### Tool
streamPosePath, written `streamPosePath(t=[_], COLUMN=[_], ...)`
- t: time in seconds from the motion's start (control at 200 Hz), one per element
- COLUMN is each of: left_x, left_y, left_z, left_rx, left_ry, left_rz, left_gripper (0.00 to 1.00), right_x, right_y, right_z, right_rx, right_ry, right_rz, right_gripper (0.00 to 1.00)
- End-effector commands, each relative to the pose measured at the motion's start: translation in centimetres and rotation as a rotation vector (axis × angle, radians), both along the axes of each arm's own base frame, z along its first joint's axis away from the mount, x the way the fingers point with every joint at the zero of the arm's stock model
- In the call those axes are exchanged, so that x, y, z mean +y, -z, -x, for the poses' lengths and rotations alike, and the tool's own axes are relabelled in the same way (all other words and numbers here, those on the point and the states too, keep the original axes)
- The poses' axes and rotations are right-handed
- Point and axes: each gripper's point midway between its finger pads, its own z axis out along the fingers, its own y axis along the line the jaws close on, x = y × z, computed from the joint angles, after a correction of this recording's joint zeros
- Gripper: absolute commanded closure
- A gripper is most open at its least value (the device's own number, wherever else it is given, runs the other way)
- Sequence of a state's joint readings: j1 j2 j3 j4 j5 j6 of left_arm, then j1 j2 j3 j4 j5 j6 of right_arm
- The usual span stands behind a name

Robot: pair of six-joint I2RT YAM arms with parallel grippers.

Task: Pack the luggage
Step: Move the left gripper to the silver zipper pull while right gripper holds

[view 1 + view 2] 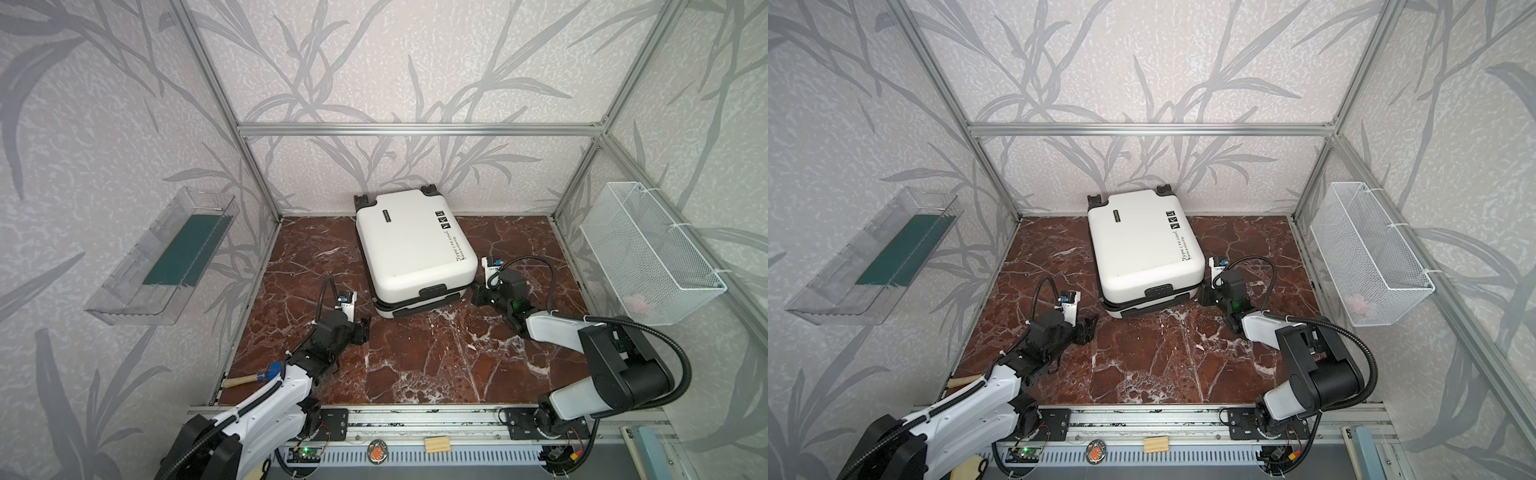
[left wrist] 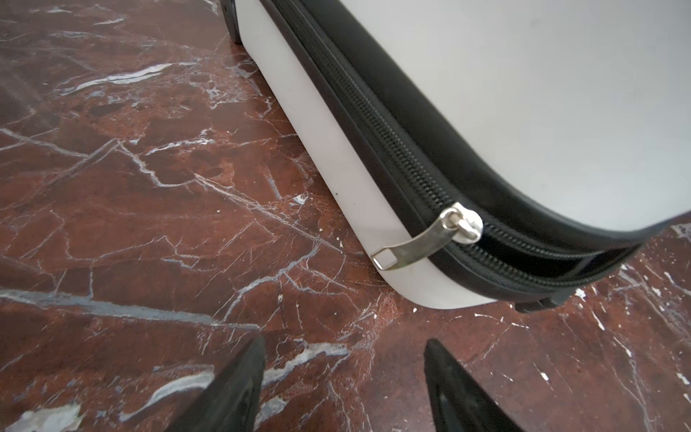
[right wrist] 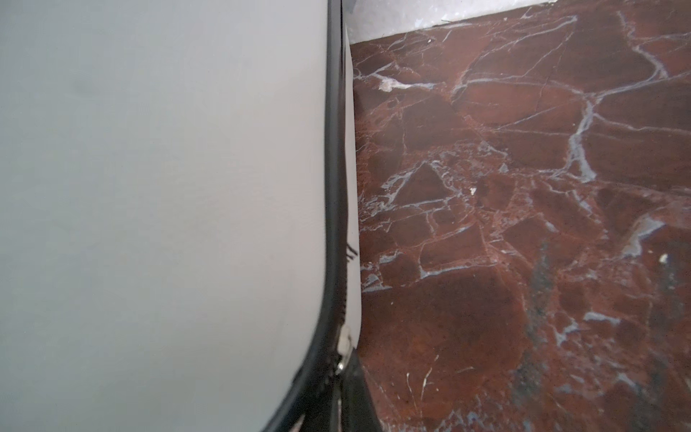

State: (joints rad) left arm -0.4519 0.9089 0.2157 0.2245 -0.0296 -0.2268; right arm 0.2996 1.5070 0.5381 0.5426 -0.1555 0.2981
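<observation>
The luggage (image 1: 415, 249) (image 1: 1144, 249) is a white hard-shell suitcase lying flat at the back middle of the red marble floor, lid side up. Along its front edge the black zipper seam gapes a little. In the left wrist view a silver zipper pull (image 2: 407, 248) hangs at the luggage's near left corner. My left gripper (image 1: 365, 330) (image 2: 344, 348) stands open just short of that pull, with nothing between its fingers. My right gripper (image 1: 478, 291) (image 3: 346, 377) is at the front right corner, shut on a second zipper pull (image 3: 342, 364) below its slider.
A clear plastic tray (image 1: 162, 257) holding a green sheet hangs on the left wall. A white wire basket (image 1: 648, 257) hangs on the right wall. A wooden-handled tool (image 1: 245, 380) lies at the floor's front left edge. Aluminium frame posts stand at the corners.
</observation>
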Motion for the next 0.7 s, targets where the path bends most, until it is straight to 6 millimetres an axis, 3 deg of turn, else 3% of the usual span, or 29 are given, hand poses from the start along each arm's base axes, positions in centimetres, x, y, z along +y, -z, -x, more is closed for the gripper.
streamPosePath(t=[0.0,0.5,0.615,0.695], left_x=[-1.4,-4.8,-4.2,-4.5], left_y=[-1.6,-2.6,-2.9,-3.4], left_z=[-1.1,-3.0,-3.7,-3.8], left_rx=[-0.043,-0.066,-0.080,-0.095], left_ry=[0.068,0.241,0.192,0.212], left_rz=[-0.023,-0.050,-0.052,-0.051], left_gripper=[0.32,0.38,0.42,0.50], right_x=[-1.0,-1.1,-1.1,-1.1], right_y=[-0.9,-0.6,-0.7,-0.6], right_z=[-1.4,-1.6,-1.6,-1.6], right_rx=[-0.016,-0.005,-0.008,-0.005], right_ry=[0.047,0.043,0.044,0.041], right_rz=[-0.015,-0.047,-0.050,-0.051], right_gripper=[1.00,1.00,1.00,1.00])
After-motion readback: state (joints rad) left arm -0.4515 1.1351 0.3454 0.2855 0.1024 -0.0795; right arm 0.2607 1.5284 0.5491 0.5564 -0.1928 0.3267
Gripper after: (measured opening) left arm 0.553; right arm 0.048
